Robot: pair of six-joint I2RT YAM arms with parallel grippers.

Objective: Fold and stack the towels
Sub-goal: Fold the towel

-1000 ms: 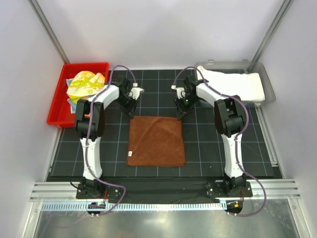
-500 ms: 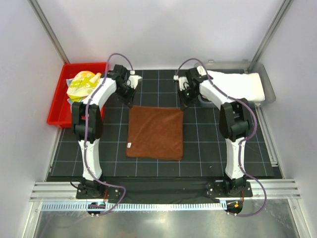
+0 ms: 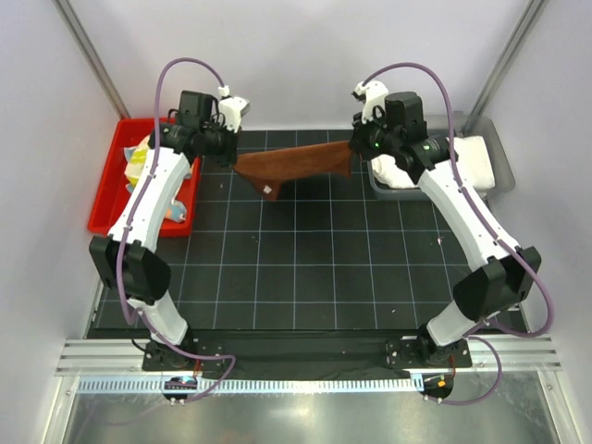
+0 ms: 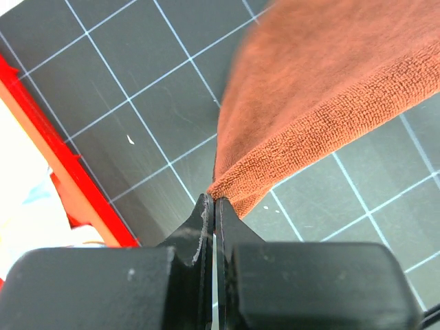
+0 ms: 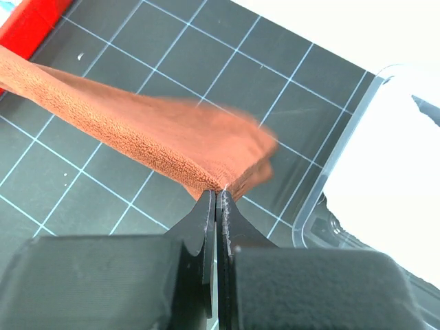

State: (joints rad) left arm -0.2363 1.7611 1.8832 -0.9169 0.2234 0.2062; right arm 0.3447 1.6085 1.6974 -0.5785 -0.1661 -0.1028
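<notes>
The rust-brown towel (image 3: 296, 165) hangs stretched in the air over the far part of the gridded tabletop (image 3: 305, 268), held between the two arms. The left end effector (image 3: 232, 158) is pressed together on the towel's left corner, and the right end effector (image 3: 354, 148) pinches its right corner. The cloth sags below that line. The white towel (image 3: 467, 157) lies in the grey tray (image 3: 505, 176) at the far right. The yellow towel (image 3: 139, 165) and the light blue towel (image 3: 174, 211) sit in the red bin (image 3: 104, 220) at the far left.
</notes>
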